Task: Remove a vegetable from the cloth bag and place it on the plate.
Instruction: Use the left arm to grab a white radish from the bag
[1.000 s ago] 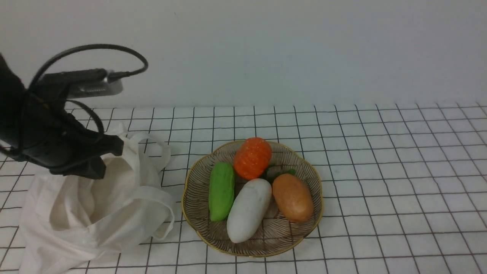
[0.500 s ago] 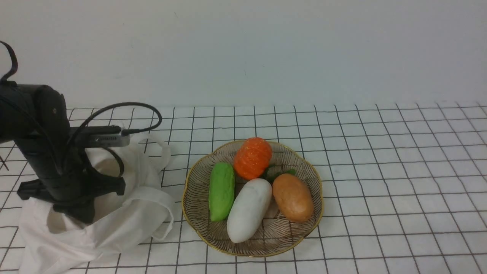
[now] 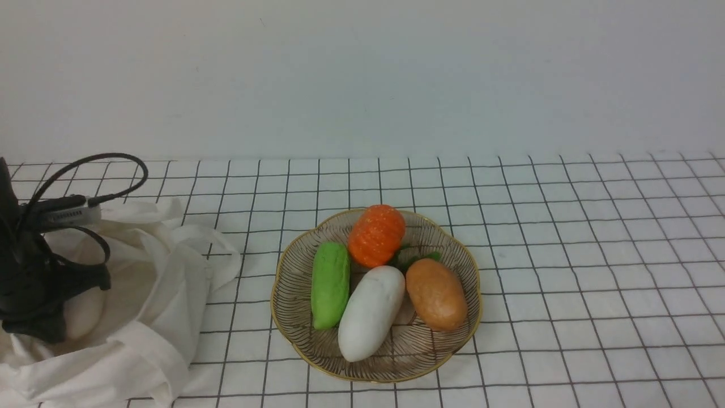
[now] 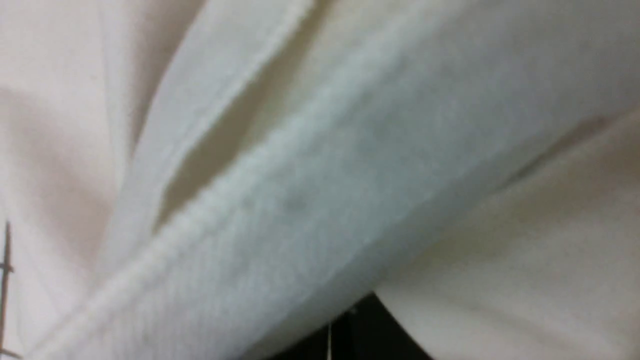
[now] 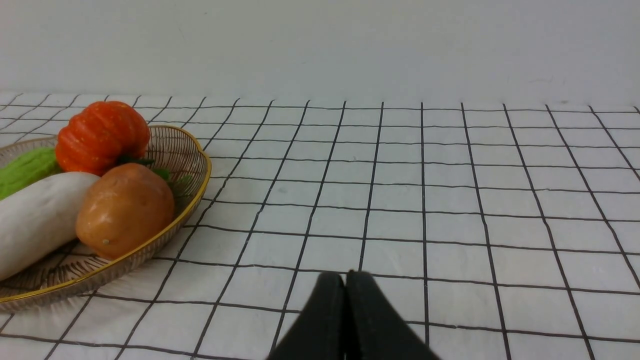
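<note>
The vegetable [image 3: 85, 311] lies in the cloth bag [image 3: 164, 283] at left; my left pincer [image 3: 31, 327] sits closed beside it, likely slimmed to enter the fabric.

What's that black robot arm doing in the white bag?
The left gripper is down inside the cloth bag, shut, next to a pale vegetable lying there; I can't tell if it holds it. The plate has a cucumber, pumpkin, white radish and potato on it. The right gripper sits shut, away from the plate.
</note>
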You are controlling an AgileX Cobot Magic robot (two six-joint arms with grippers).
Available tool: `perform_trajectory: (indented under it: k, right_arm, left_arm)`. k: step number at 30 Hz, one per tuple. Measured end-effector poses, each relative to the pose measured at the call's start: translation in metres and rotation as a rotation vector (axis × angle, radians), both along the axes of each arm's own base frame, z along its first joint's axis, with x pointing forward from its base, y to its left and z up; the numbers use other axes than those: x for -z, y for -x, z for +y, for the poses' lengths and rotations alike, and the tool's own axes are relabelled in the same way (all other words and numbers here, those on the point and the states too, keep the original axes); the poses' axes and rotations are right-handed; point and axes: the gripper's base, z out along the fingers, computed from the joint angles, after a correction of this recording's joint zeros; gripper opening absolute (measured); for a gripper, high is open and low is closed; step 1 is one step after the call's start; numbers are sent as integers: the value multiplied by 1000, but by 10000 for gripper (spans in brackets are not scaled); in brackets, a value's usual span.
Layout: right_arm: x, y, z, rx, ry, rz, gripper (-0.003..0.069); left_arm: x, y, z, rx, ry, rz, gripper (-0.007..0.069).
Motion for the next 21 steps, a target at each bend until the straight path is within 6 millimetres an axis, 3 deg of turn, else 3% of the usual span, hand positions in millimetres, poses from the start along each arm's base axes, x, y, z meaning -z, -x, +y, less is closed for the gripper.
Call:
perform_trajectory:
  k: [13,16,21]
  right_arm:
    - [0,0,0,0,0,0,-14]
    - [0,0,0,0,0,0,-14]
    - [0,0,0,0,0,0,-14]
  left_arm:
    - [-4,-20,3,14,-30,-230,6]
    - [-5,-23,-2,60,-39,-249,45]
    - [-8,-32,-21,177,-57,-316,177]
